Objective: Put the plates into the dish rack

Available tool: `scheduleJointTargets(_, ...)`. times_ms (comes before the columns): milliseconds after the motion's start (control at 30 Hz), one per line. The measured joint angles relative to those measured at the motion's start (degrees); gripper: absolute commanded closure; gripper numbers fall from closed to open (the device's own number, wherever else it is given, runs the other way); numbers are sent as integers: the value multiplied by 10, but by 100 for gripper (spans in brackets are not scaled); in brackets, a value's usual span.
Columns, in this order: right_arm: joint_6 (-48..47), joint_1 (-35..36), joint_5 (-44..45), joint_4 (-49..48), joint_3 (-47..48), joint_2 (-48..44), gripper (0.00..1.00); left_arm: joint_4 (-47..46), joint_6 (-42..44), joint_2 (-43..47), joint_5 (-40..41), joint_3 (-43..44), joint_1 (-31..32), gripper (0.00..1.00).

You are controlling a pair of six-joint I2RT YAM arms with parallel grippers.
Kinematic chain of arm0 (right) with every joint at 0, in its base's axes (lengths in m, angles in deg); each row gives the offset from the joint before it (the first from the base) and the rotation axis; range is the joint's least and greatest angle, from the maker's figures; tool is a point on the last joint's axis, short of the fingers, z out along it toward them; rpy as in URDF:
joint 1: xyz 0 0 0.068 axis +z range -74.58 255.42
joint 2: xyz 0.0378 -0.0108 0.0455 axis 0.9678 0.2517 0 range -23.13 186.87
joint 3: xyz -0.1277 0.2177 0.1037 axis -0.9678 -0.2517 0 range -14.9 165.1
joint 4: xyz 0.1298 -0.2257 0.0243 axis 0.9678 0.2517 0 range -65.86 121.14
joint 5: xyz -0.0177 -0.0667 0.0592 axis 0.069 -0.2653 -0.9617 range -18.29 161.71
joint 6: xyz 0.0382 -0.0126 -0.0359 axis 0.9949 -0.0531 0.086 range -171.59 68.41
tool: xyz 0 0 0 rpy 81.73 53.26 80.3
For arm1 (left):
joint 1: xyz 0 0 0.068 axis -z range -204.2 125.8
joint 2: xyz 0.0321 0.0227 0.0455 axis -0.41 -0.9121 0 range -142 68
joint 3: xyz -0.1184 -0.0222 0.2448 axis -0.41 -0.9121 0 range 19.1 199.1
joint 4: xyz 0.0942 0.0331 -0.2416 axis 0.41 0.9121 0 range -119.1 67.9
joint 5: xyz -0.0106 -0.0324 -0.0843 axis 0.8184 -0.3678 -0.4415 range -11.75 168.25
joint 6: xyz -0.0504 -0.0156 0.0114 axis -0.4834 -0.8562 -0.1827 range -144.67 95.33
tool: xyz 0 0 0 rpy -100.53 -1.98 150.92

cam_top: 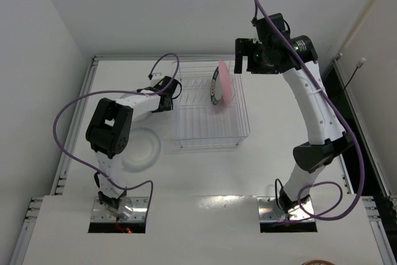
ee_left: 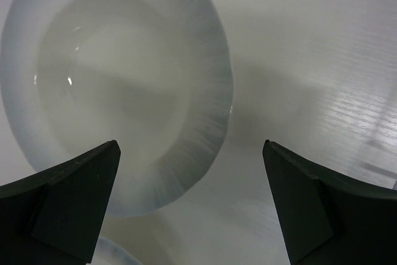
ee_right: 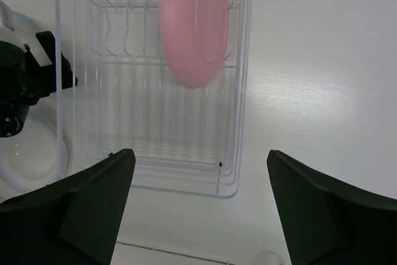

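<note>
Top view: pink plate (cam_top: 227, 85) and patterned plate (cam_top: 215, 86) upright in rack (cam_top: 205, 123), far end.
Left wrist: left pincer (ee_left: 191, 147) wide, empty, over clear plate (ee_left: 118, 85) on bench (ee_left: 310, 60).
Right wrist: right pincer (ee_right: 201, 153) wide, empty, above rack.

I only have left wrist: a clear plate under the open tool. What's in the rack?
Observer: Two plates stand in the far right part of the dish rack: the pink plate, and the patterned plate just left of it.
Operator: Right arm in the way?
Observer: No. The right tool is raised about over the rack's far right corner, open and empty.
Operator: Where's the rack from my plate?
Observer: The clear plate lies flat on the table, left of the rack's near left corner.
</note>
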Motion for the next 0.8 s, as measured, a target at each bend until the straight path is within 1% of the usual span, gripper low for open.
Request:
scheduleJointTargets(133, -5, -13, -10, 0, -6, 0, 14, -3, 3, -13, -12, 9, -5, 4)
scheduleJointTargets(267, -8, -27, -18, -3, -19, 0, 14, -11, 3, -17, -29, 14, -18, 10)
scheduleJointTargets(367, -10, -36, -28, -3, -37, 0, 14, -14, 4, -22, -46, 15, -33, 17)
scheduleJointTargets(400, -10, -39, -30, -3, -42, 0, 14, -14, 3, -24, -50, 15, -39, 22)
scheduleJointTargets(433, -10, -42, -33, -3, -46, 0, 14, -17, 3, -27, -55, 15, -43, 24)
scheduleJointTargets(600, -12, -53, -44, -3, -49, 0, 14, -29, 3, -37, -83, 16, -57, 25)
scheduleJointTargets(667, -12, -57, -47, -3, -49, 0, 14, -35, 3, -40, -92, 18, -59, 34)
scheduleJointTargets(700, -12, -58, -48, -3, -49, 0, 14, -38, 2, -40, -96, 18, -59, 47)
scheduleJointTargets(767, -12, -61, -49, -3, -49, 0, 14, -43, 3, -41, -110, 18, -60, 61)
scheduleJointTargets(800, -12, -62, -50, -3, -49, 0, 14, -43, 5, -42, -112, 18, -60, 73)
